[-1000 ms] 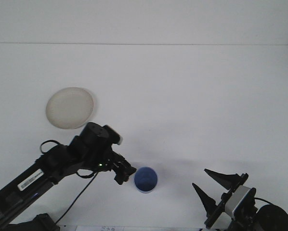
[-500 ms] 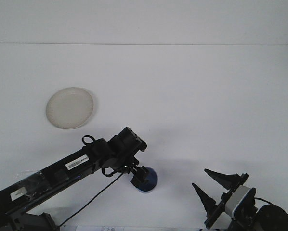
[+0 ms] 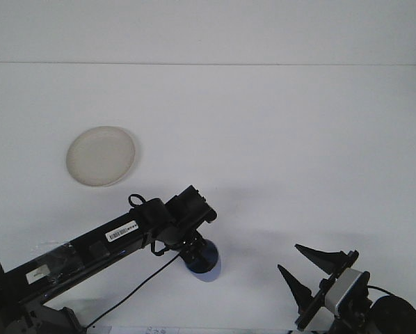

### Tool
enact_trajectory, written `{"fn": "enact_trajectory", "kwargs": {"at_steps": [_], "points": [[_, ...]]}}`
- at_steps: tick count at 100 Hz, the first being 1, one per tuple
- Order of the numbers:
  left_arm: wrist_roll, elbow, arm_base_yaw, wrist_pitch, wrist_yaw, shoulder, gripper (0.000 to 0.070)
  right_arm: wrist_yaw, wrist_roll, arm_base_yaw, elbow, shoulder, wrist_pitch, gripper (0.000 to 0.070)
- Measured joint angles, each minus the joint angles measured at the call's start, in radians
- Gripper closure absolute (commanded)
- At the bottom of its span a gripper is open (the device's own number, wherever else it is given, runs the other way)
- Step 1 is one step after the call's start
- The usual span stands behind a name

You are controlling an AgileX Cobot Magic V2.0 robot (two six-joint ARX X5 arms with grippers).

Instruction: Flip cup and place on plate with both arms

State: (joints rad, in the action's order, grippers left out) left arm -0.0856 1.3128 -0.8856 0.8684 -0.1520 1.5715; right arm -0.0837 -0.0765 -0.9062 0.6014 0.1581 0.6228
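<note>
- Grasping stage, by my reading: the left gripper (image 3: 196, 252) sits right on top of the blue cup (image 3: 208, 266) near the front edge of the white table (image 3: 277, 139), and the flip and the transfer are not yet done.
- Cup position: front centre of the table, well apart from the plate (image 3: 100, 156), which lies empty at the far left.
- Left fingers: buried against the cup under the wrist, clenched on it.
- Right gripper (image 3: 312, 271): at the front right corner, fingers spread and holding nothing, apart from the cup.
- Next move likely calls for a lift clear of the table, and a turn-over, perhaps with the right arm sharing.
- Hidden: most of the cup, including which way up it is; the right arm is cut off by the frame edge.
</note>
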Motion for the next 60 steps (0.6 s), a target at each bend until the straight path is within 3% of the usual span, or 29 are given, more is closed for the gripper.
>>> {"fn": "enact_trajectory", "kwargs": {"at_steps": [15, 32, 60], "points": [[0.052, 0.105, 0.053, 0.084, 0.097, -0.022, 0.0691, 0.0, 0.0, 0.0, 0.0, 0.0, 0.0, 0.0313], [0.112, 0.242, 0.227, 0.153, 0.2, -0.071, 0.0692, 0.0, 0.0, 0.0, 0.0, 0.0, 0.0, 0.0313], [0.147, 0.313, 0.665, 0.052, 0.217, -0.064, 0.0692, 0.0, 0.0, 0.0, 0.0, 0.0, 0.0, 0.0313]]}}
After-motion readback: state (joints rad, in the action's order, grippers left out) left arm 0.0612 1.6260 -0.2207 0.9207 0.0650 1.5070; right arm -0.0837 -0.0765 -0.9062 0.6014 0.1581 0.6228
